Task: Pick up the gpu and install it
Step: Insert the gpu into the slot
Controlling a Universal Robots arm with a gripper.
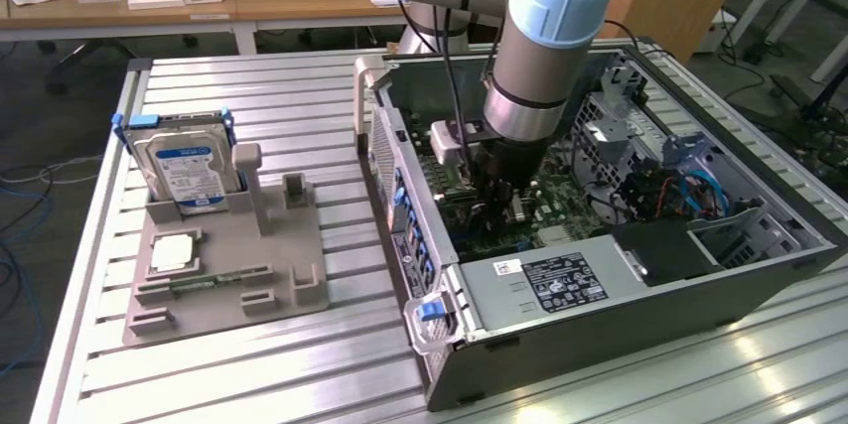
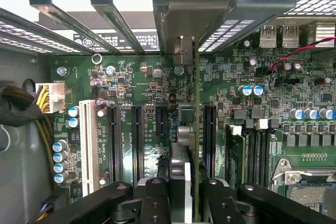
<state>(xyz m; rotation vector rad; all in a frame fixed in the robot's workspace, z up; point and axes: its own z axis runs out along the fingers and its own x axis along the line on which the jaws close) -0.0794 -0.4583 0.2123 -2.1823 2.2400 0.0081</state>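
While my jaws (image 2: 189, 195) pinch the gpu (image 2: 196, 129) edge-on inside the computer case (image 1: 623, 320), its long axis runs parallel to the motherboard (image 2: 294, 103) slots, directly above one.

Hard drive (image 1: 190, 168) upright; chip (image 1: 173, 254) flat.

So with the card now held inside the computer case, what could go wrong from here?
1. The hand holds the gpu edge-on above the motherboard; if it misses its slot, it may hit the nearby capacitors.
2. The card's metal bracket sits close to the case's rear slot bars and could catch there.
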